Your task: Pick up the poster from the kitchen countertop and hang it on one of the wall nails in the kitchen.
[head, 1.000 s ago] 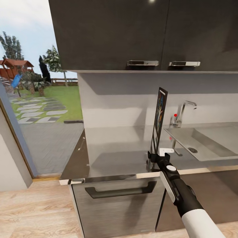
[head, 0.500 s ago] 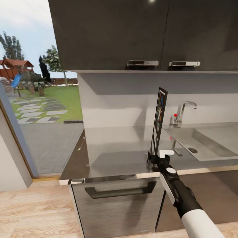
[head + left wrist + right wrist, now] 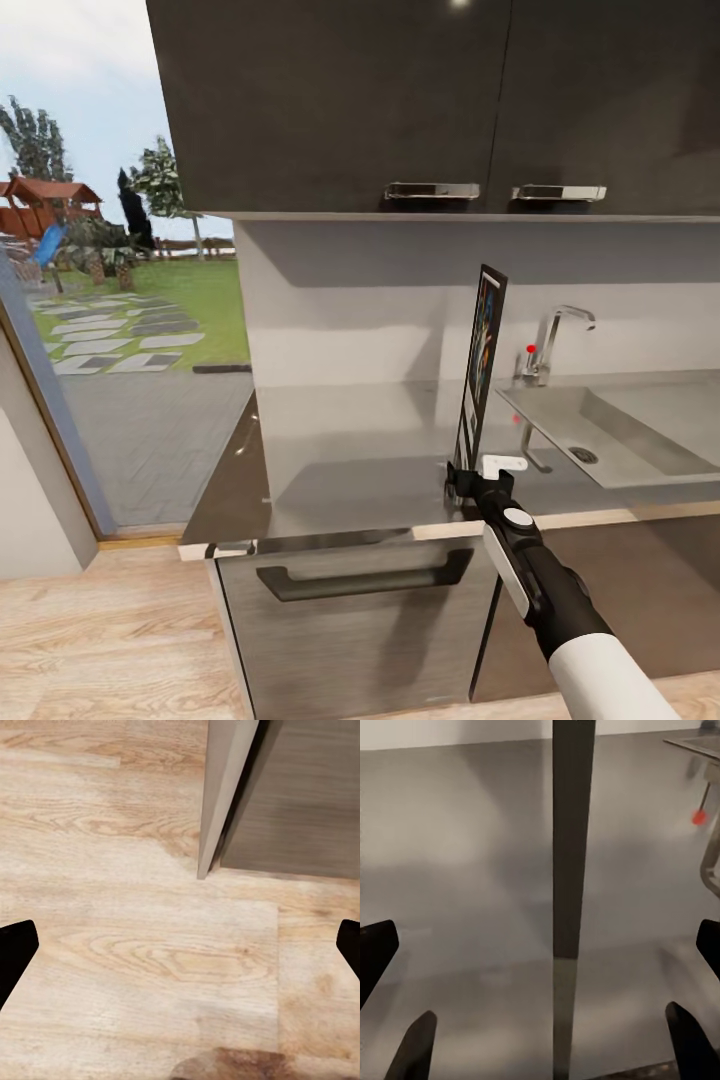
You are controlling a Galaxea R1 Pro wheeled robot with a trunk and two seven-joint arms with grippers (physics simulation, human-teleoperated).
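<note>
Upright poster (image 3: 484, 368) (edge-on), long axis vertical

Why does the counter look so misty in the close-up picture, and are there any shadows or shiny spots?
Right wrist view: the kitchen countertop is soft and smeary, the poster seen edge-on as a dark strip with its reflection below it. Head view: sharper; a bright glare spot on the upper cabinets, a shadow band under them on the wall. Left wrist view: crisp wood floor.
</note>
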